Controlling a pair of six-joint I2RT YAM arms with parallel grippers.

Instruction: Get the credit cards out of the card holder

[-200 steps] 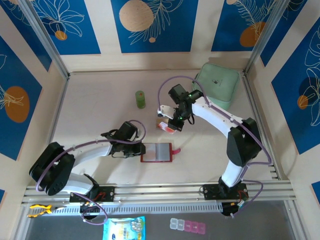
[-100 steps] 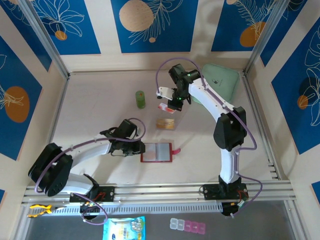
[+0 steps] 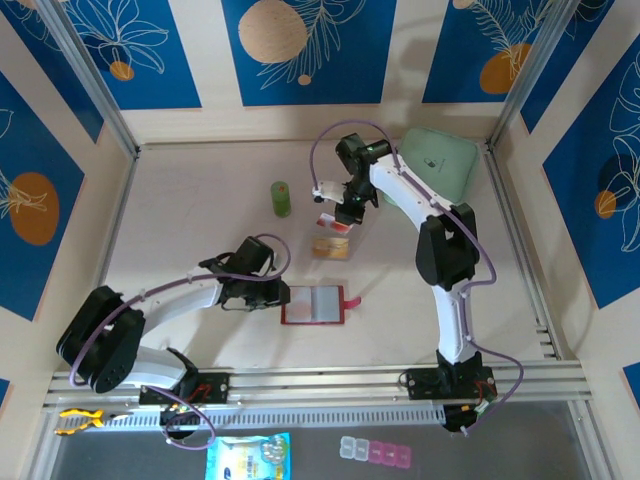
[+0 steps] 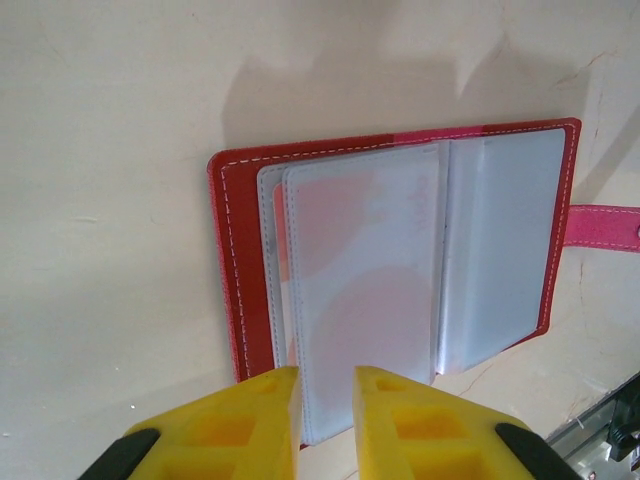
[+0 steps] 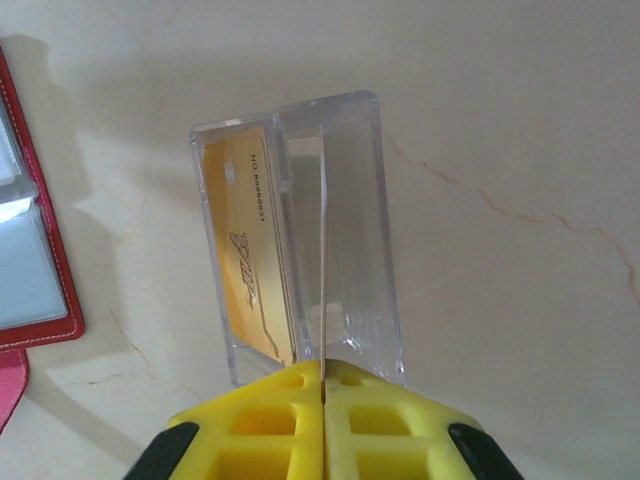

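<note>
tabletop point(image 3: 200, 200): right tool point(image 5: 322, 368) pinches card point(image 3: 332, 222) over clear box point(image 5: 352, 190), left tool point(image 4: 326, 388) narrow by wallet point(image 4: 234, 250)

Both arms look alike to us: left arm point(image 3: 170, 300) and right arm point(image 3: 455, 320) have white shells over the long links and bulky black housings at the joints. We note a thin purple cable point(image 3: 350, 123) looping free alongside each. Left gripper point(image 4: 325, 385) and right gripper point(image 5: 322, 375): bright yellow fingers moulded with hollow rectangular cells, with rounded black parts at the outer sides.
</note>
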